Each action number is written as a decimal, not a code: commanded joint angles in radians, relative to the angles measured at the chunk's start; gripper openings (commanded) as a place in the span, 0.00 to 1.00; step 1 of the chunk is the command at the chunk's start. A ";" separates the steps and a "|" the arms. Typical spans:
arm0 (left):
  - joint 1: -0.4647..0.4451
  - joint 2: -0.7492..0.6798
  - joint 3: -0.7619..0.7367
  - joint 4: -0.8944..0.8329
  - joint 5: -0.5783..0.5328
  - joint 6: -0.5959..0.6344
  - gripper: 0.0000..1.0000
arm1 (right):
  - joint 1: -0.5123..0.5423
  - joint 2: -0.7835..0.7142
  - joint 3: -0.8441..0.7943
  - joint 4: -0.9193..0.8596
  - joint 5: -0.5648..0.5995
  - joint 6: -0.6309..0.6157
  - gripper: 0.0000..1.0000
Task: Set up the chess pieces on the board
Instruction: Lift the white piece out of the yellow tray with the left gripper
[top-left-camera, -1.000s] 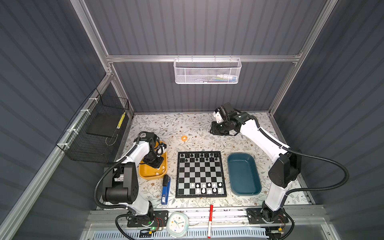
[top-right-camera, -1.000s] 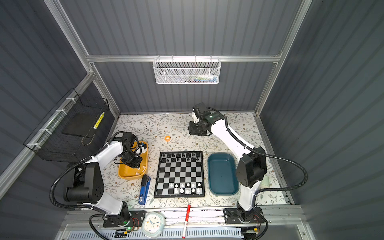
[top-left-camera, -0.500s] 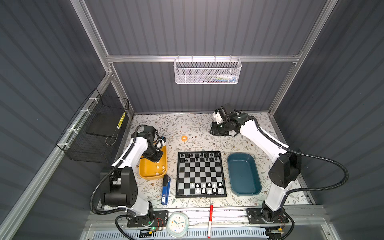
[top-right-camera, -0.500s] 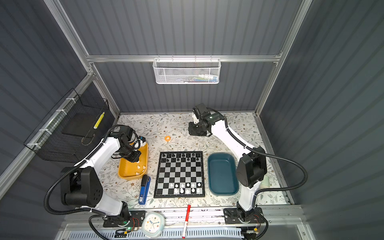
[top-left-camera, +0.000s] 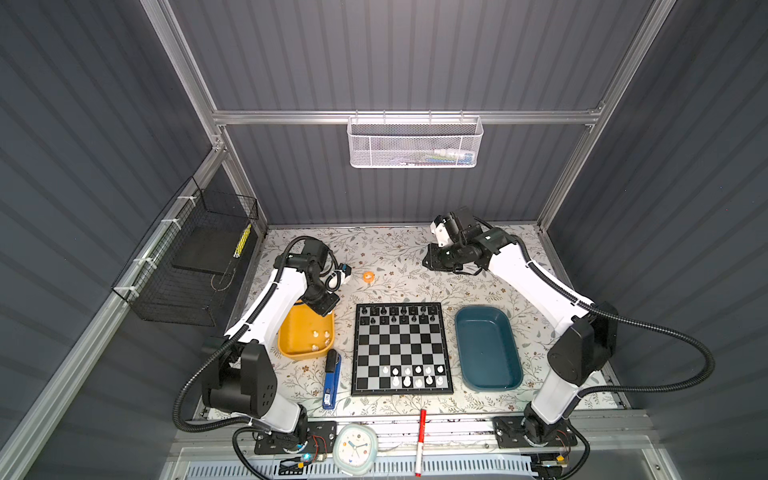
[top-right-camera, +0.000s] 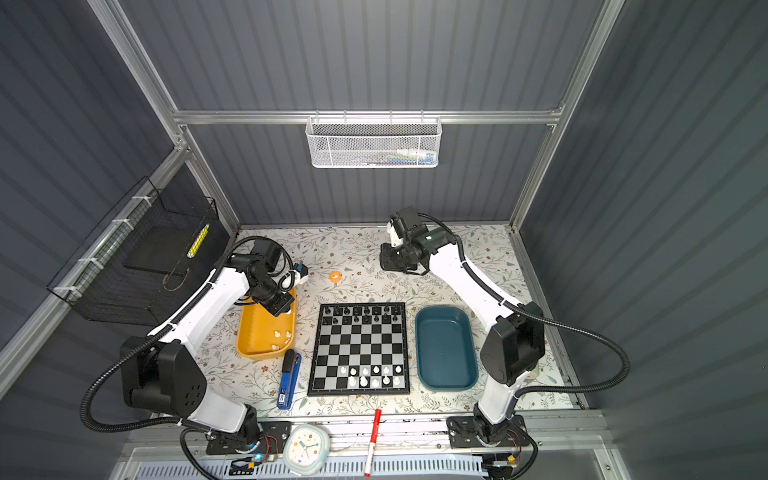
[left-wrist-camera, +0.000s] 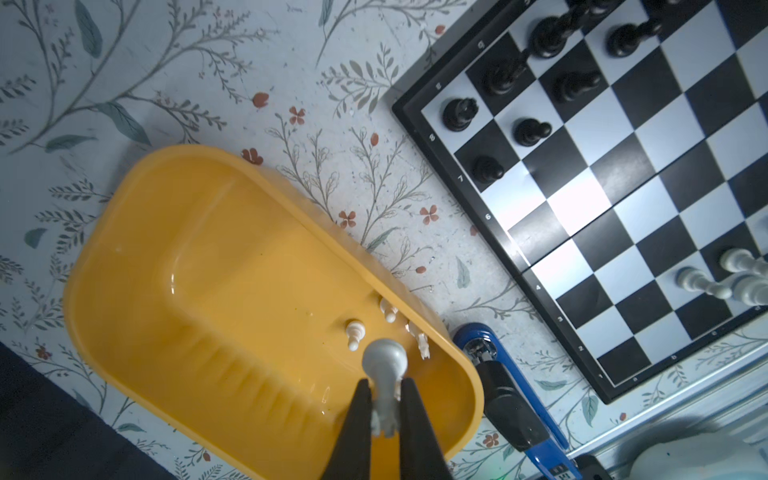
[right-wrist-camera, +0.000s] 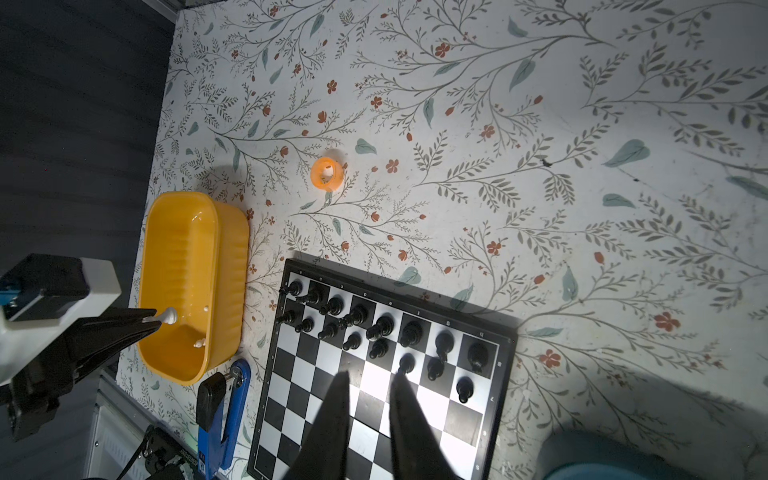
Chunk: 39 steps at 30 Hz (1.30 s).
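The left gripper (left-wrist-camera: 384, 390) is pinching one white chessman (left-wrist-camera: 383, 363) tight above the yellow tray (left-wrist-camera: 199, 266). Its fingers (left-wrist-camera: 353, 428) are running off the left wrist view's edge, and in both top views the wrist is covering the grip. The right gripper (right-wrist-camera: 369, 376) is hanging raised beyond the far edge of the board (top-left-camera: 401, 347), jaws parted slightly and gripping nothing. The board is lying between the yellow tray and the teal tray (top-left-camera: 486, 353), and both wrist views are cropping it. Sixteen black pieces (right-wrist-camera: 382, 325) are standing in two rows along its far edge. The white pieces (top-right-camera: 375, 381) by its near edge are looking like eleven, though too small for a sure count. Four loose white pieces (left-wrist-camera: 388, 311) are showing in the yellow tray.
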 joint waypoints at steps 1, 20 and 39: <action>-0.015 -0.019 0.057 -0.055 0.030 0.021 0.10 | -0.004 -0.027 -0.023 0.001 0.013 -0.018 0.22; -0.222 0.140 0.183 0.018 0.017 -0.002 0.10 | -0.042 -0.105 -0.119 0.011 -0.030 -0.109 0.22; -0.225 0.093 0.101 -0.022 0.073 0.028 0.10 | -0.045 -0.277 -0.320 0.136 0.004 -0.142 0.22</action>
